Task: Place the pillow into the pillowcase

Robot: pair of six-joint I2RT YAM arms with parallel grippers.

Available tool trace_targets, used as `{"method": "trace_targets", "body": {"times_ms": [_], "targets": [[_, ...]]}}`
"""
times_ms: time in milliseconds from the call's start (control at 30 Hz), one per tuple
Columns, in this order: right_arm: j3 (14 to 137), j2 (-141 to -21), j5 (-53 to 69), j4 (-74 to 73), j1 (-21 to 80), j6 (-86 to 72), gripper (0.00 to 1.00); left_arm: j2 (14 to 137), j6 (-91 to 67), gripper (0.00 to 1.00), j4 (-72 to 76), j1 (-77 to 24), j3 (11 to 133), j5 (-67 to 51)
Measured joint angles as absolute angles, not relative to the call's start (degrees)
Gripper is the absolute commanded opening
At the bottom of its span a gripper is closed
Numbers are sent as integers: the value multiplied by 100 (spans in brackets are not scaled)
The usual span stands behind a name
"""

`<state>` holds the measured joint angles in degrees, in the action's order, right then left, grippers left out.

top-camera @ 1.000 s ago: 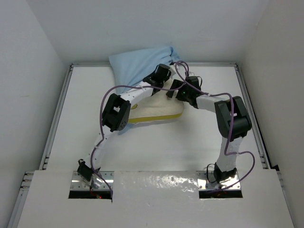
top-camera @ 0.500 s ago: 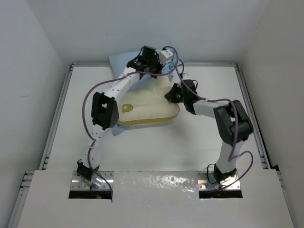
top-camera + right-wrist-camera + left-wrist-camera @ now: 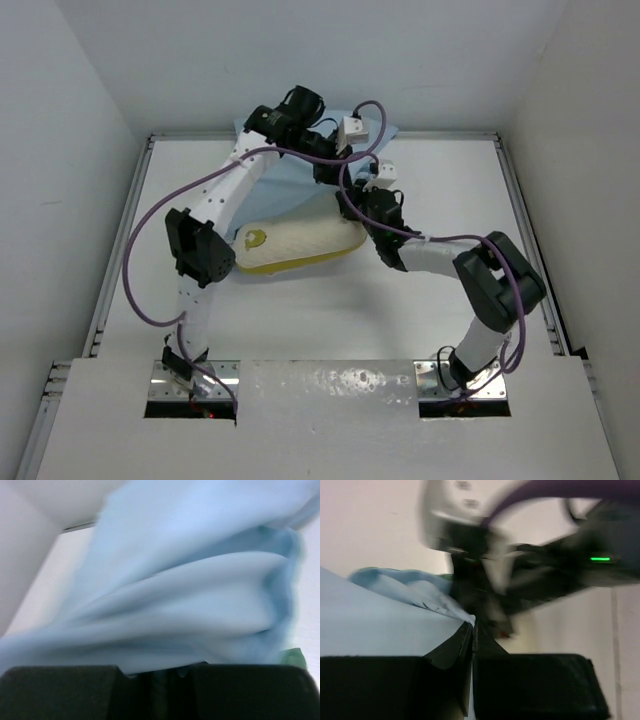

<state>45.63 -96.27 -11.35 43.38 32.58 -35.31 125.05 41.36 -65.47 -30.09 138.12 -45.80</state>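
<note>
One pillow [image 3: 300, 243], one pillowcase [image 3: 190, 590], two arms. The left arm stretches up to the far edge of the table [image 3: 420, 310] and bends back down. The right arm reaches in low from the side. The left gripper [image 3: 472, 630] pinches a corner of the light blue cloth, and the right gripper [image 3: 157, 676] is clamped on a fold. The pillow lies just in front of both, its far edge against the cloth.

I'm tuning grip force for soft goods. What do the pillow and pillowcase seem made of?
The pillowcase: thin matte light-blue cloth, perhaps cotton or a blend; it drapes in soft folds. The pillow: cream textured fabric cover with a yellow side band, likely over foam, since it holds a thick rounded shape; the fill itself is hidden.
</note>
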Motion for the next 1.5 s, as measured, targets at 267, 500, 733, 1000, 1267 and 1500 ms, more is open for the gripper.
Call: {"method": "trace_targets", "body": {"times_ms": [267, 500, 733, 1000, 1267, 1500], "targets": [[5708, -10440, -2418, 3367, 3332, -3964, 81, 11365, 4595, 16, -6947, -2991, 12387, -4606], [5752, -9874, -633, 1688, 3387, -2506, 99, 10805, 4189, 96, -6958, -1911, 11233, -4611], [6077, -8062, 873, -615, 3317, -810, 12, 9784, 3389, 54, -5920, 38, 10366, -3518], [5004, -7876, 1173, -598, 2187, -827, 89, 9625, 3627, 73, -5127, 1372, 8895, -2206], [4438, -9177, 878, -183, 2263, -1122, 89, 10757, 3894, 90, -4921, 1608, 8090, -1758], [4821, -9959, 871, 362, 2261, -1253, 82, 11174, 3625, 91, -3868, 1608, 7791, -1754]]}}
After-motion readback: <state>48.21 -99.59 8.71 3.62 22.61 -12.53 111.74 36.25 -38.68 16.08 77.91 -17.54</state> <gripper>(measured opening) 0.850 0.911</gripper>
